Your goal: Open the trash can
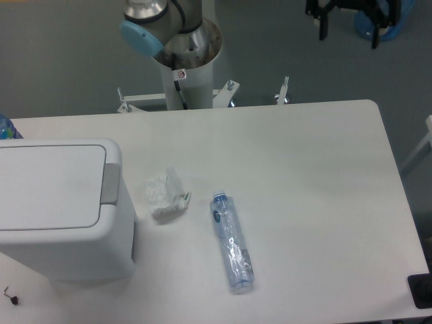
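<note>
The trash can (61, 209) is a large boxy white bin standing on the left side of the white table (304, 169). Its flat white lid (50, 185) lies shut. A grey rectangular push tab (111, 183) sits at the lid's right edge. The arm's base and a lower joint (172, 27) show at the top centre behind the table. The gripper is partly in view at the top right edge.
A crumpled clear plastic piece (164, 192) lies just right of the bin. A clear plastic bottle with a blue cap (231, 241) lies on its side near the table's middle. A small dark bit (10, 295) lies by the front left corner.
</note>
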`<state>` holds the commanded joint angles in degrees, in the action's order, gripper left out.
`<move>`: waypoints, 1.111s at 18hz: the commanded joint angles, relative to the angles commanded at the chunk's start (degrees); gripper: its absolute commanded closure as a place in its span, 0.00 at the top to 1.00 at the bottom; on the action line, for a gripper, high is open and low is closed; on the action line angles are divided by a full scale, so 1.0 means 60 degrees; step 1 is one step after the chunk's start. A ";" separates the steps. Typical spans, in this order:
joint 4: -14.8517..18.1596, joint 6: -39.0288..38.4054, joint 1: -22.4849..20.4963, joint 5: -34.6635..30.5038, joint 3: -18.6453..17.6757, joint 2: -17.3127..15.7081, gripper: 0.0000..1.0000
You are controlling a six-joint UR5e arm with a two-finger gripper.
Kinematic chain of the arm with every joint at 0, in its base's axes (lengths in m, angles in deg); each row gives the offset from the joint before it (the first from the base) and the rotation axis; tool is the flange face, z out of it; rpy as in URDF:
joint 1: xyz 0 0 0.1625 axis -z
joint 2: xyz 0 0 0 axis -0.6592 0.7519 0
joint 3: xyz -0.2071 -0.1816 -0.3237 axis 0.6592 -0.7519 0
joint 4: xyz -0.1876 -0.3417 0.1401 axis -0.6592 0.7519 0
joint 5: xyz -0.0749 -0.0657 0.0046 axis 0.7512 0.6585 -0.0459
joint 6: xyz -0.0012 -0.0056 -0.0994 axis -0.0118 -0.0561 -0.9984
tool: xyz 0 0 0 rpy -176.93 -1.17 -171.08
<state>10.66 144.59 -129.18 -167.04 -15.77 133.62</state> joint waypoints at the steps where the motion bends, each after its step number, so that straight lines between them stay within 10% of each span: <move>1: 0.0015 0.0000 0.0000 -0.0015 -0.0015 -0.0015 1.00; 20: -0.0029 -0.1754 0.0614 0.0336 -0.0029 -0.0044 1.00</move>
<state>10.48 134.07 -125.50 -165.03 -15.95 133.36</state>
